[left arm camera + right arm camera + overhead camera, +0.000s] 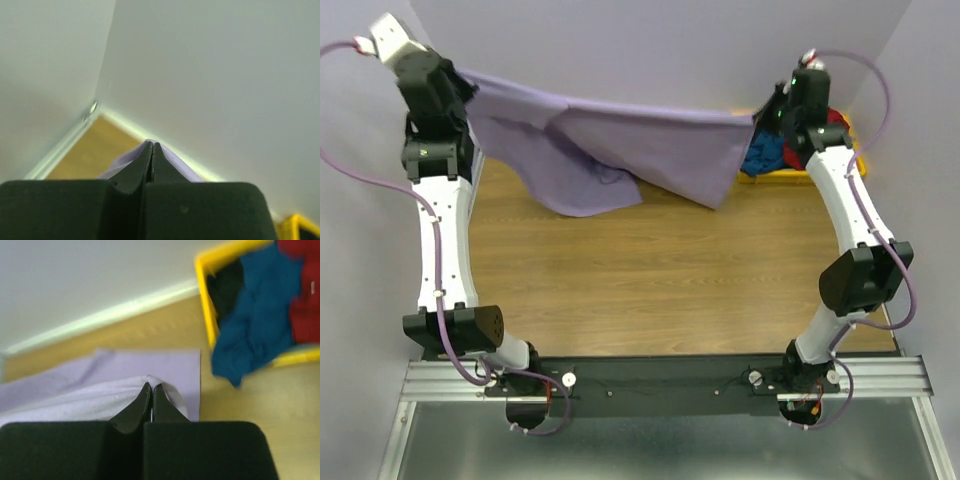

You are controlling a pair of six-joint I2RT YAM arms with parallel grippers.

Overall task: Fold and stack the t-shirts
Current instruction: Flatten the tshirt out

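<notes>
The large lavender t-shirt (620, 150) hangs stretched in the air across the back of the table, its lower part drooping onto the wood at the left. My left gripper (470, 85) is shut on its left top corner; the left wrist view has the gripper (151, 145) pinching lavender cloth (176, 161) that wraps its tips. My right gripper (760, 116) is shut on the right top corner, and in its wrist view the gripper (151, 386) clamps a fold of the t-shirt (125, 371). More t-shirts lie in the bin: blue (255, 315), dark red (300, 290), black (227, 285).
A yellow plastic bin (790, 178) stands at the back right, just beyond the right gripper, and its rim (202, 295) shows in the right wrist view. White walls close the back and both sides. The wooden tabletop (650, 280) stretches toward the arm bases.
</notes>
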